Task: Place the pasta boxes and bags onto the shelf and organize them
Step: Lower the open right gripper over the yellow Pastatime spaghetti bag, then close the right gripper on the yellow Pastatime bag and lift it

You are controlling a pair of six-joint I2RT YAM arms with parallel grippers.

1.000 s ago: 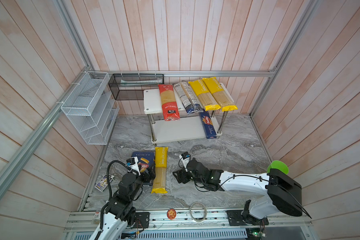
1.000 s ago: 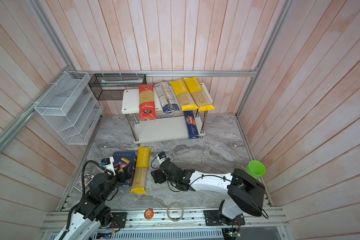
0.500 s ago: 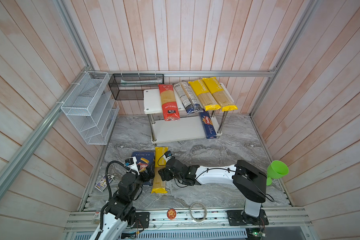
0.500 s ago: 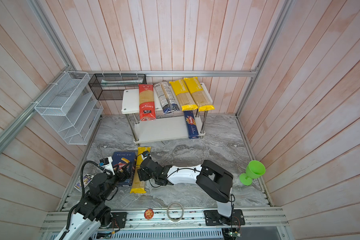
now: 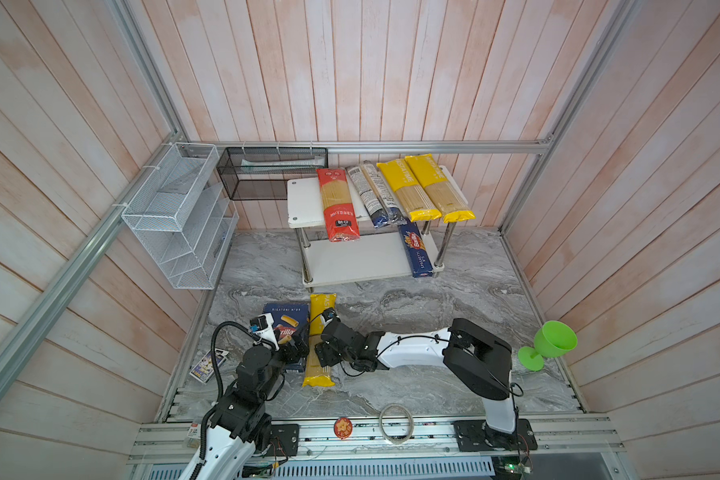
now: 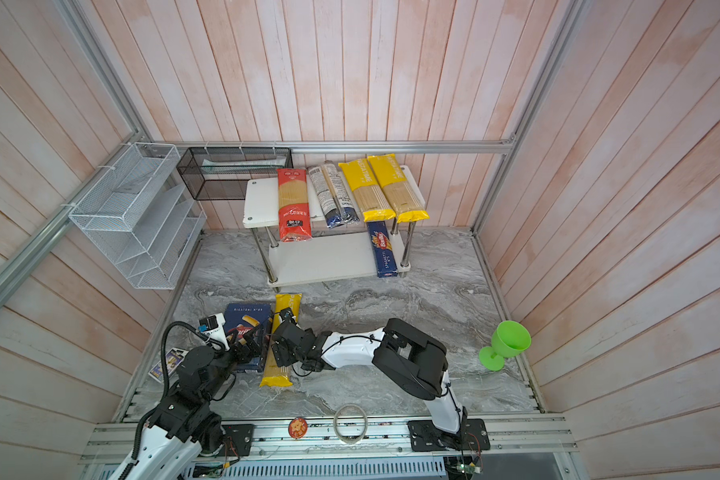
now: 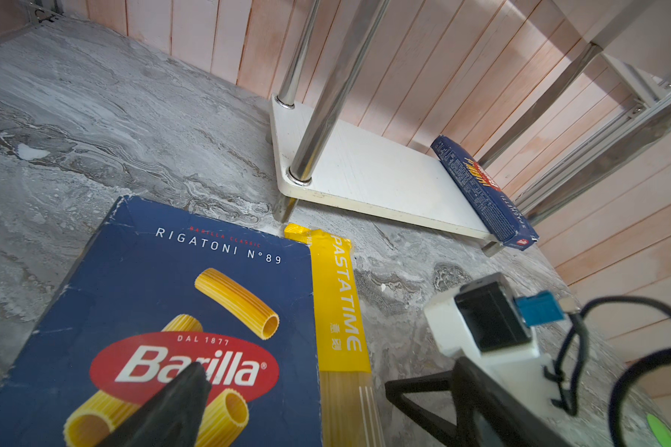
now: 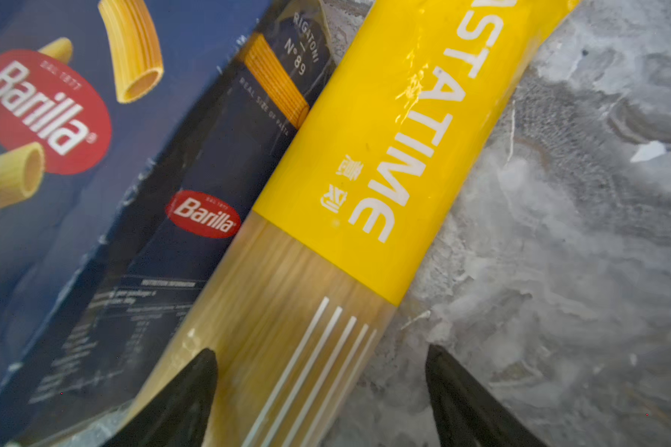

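Observation:
A yellow PASTATIME bag [image 5: 320, 338] lies on the marble floor beside the wide blue Barilla rigatoni box [image 5: 285, 322], their long edges touching. My right gripper [image 8: 322, 371] hovers open low over the bag's clear middle. One finger [image 8: 194, 387] is at the bag's box-side edge and the other is over bare floor. My left gripper [image 5: 298, 353] is open at the box's near end; one finger [image 7: 179, 402] shows above the Barilla logo. The shelf [image 5: 304, 203] holds a red bag [image 5: 336, 203], a clear bag [image 5: 375, 195] and two yellow bags [image 5: 408, 187] on top. The spaghetti box [image 5: 416, 249] is on its lower board.
A green goblet [image 5: 549, 345] stands on the floor at the right wall. A white wire rack [image 5: 175, 216] and a black mesh basket [image 5: 273, 172] hang at the back left. A small card packet [image 5: 206, 365] lies by the left wall. A tape ring [image 5: 395, 424] sits on the front rail.
My right arm has swung left from the middle of the floor to above the yellow bag, and its jaws have widened slightly. The left arm has stayed put.

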